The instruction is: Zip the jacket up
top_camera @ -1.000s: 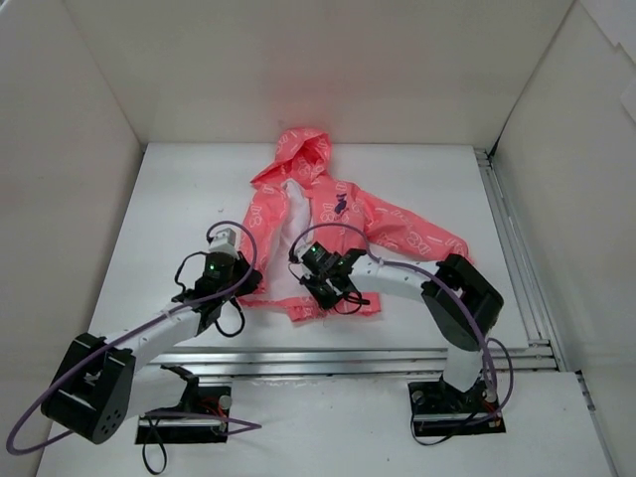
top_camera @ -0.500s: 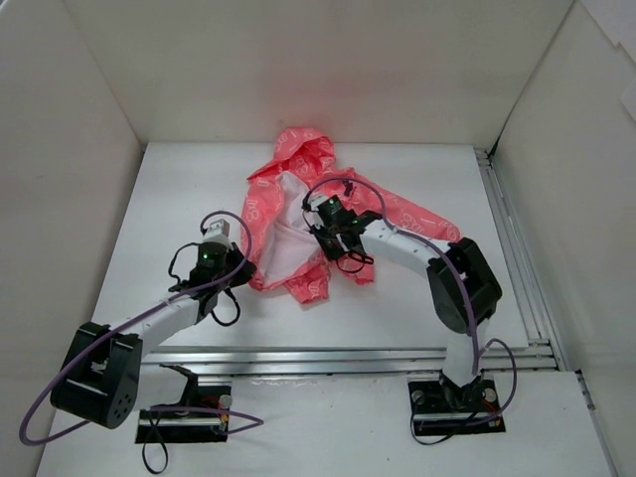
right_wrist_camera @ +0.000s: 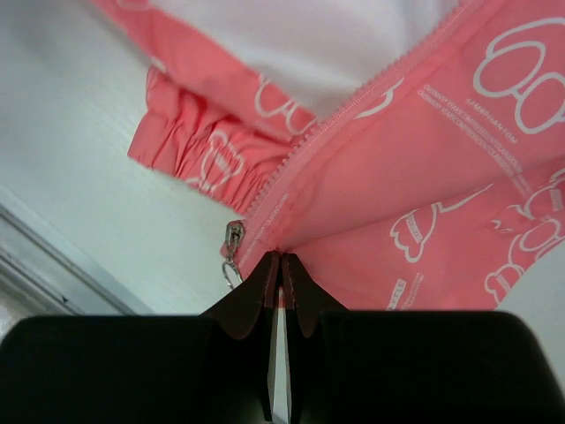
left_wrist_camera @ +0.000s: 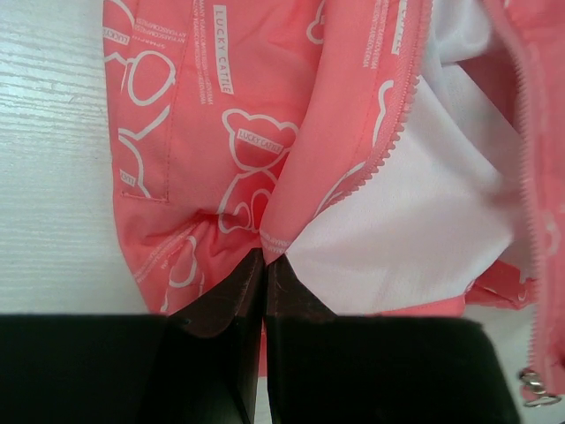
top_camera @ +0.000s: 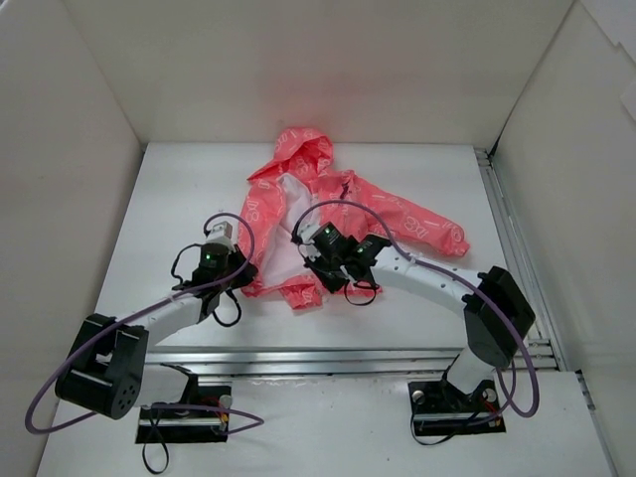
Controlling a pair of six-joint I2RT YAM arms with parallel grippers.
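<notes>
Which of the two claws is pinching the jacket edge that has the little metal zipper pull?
The right gripper: the metal pull dangles beside its fingertips. The left gripper pinches the jacket by its other edge.

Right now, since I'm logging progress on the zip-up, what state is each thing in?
jacket, front unzipped and spread open, white lining showing.
zipper pull, down at the hem end of its track, teeth not joined.
left fingers, shut on the hem corner of one front panel.
right fingers, shut on the other panel's hem, beside the zipper pull.
</notes>
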